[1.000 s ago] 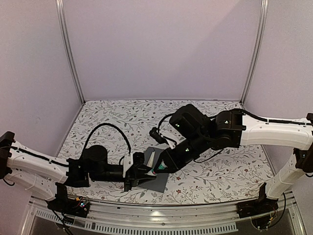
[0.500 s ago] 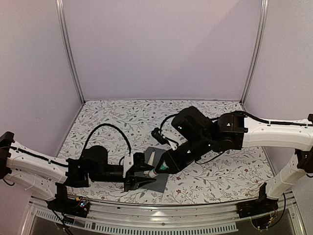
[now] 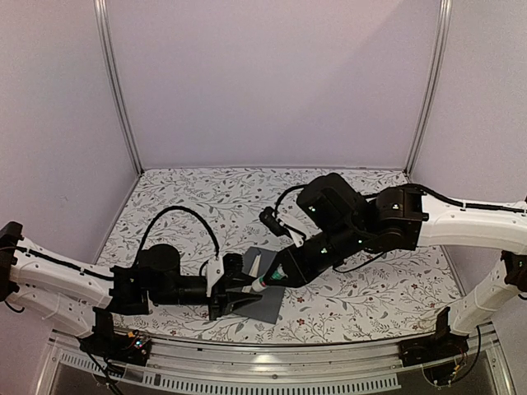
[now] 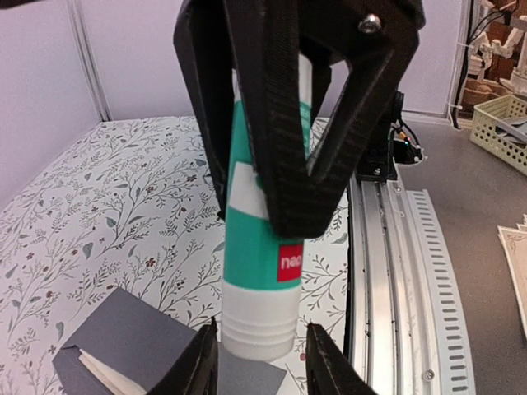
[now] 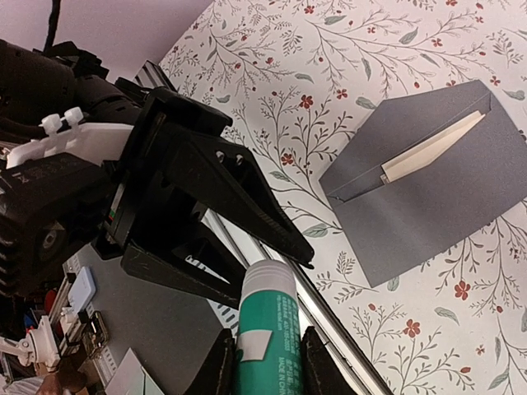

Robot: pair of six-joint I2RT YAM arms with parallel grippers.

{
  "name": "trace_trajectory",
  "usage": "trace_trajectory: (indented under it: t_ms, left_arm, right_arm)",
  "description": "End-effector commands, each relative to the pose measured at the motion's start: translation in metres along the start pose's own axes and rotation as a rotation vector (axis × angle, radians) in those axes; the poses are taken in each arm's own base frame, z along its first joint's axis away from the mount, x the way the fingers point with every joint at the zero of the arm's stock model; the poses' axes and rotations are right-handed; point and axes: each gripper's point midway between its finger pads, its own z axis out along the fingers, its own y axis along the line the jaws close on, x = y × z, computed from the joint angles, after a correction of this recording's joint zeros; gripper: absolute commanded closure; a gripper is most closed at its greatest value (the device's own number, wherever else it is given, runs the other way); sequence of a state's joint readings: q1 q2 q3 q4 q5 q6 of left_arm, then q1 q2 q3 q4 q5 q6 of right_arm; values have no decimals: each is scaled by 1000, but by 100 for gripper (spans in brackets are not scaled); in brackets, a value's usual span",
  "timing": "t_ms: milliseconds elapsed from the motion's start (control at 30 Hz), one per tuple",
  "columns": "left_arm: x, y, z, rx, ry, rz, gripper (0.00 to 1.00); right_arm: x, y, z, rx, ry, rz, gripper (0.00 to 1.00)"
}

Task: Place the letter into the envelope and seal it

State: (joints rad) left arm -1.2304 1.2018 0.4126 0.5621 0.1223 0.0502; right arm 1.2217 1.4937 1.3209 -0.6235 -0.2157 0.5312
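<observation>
The envelope (image 5: pixel 436 206) lies flat on the flowered cloth (image 5: pixel 395 49) near the front of the table, just beyond the two claws, and neither claw touches it. It is thin grey paper, so I judge it light, limp and quick to slide or crease. It is best pinned down on its flat body, with the flap pressed along the fold, not pinched at a corner. The letter (image 5: pixel 428 148) is already inside. Only a pale strip shows at the mouth, where the flap sits loose and unsealed. From the top camera, the envelope's long side runs roughly from the near edge toward the back wall, leaning a little. The mouth and flap run along the long edge on the left arm's side. The glue tube (image 5: pixel 268 321) hangs above the near end of the envelope. It looks like hard, smooth plastic, rigid enough to take a firm squeeze. The right claw (image 5: pixel 268 362) is clenched around the tube's green middle, and the tube's long axis slants down to the white cap end. The left claw (image 4: pixel 262 362) has a finger on each side of that cap. I cannot tell whether they are pressing on it or standing just off it.
</observation>
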Motion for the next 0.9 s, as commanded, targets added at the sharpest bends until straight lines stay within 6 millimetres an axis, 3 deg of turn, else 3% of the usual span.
trace_trajectory:
  t_ms: [0,533,867]
  left_arm:
    - [-19,-6,2,13,-58,6,66]
    - [-20,-9,11,-3,-56,25,80]
    - [-19,-12,13,-6,-51,41,72]
  right_arm:
    - [-6,2,-7,-8,-35,-4,100]
    - [1,1,-5,-24,-22,0,100]
    - [6,4,-1,-54,1,1,100]
